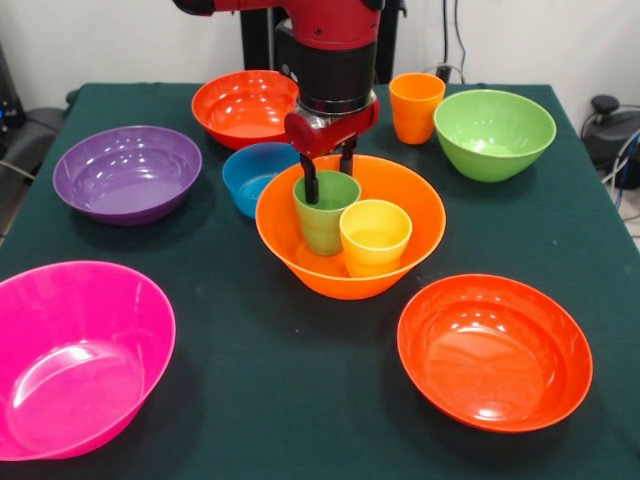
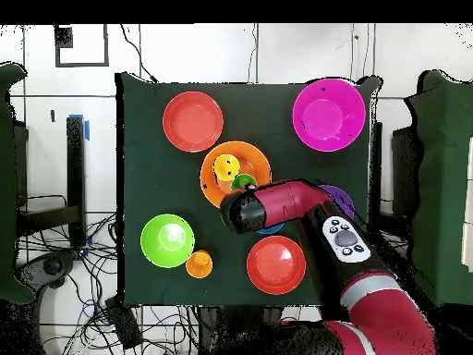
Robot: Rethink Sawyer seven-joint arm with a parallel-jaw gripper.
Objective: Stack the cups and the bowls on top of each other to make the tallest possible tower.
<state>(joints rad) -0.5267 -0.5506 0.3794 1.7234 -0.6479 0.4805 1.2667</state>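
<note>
The large light orange bowl [image 1: 420, 215] stands mid-table and holds the green cup [image 1: 322, 230] and the yellow cup [image 1: 375, 238], side by side and upright. My gripper [image 1: 329, 186] hangs straight over the green cup, open, with its two dark fingers [image 1: 310, 180] apart at the cup's rim. The cup rests in the bowl. In the overhead view the light orange bowl [image 2: 214, 180], the yellow cup [image 2: 226, 167] and the green cup [image 2: 245, 182] show just beyond the arm's head, which hides the gripper.
Around the bowl stand the pink bowl [image 1: 75, 355], purple bowl [image 1: 128, 172], small blue bowl [image 1: 250, 175], two red-orange bowls [image 1: 245, 105] [image 1: 495, 350], lime green bowl [image 1: 494, 132] and orange cup [image 1: 416, 106]. The dark green table [image 1: 300, 390] ends near them.
</note>
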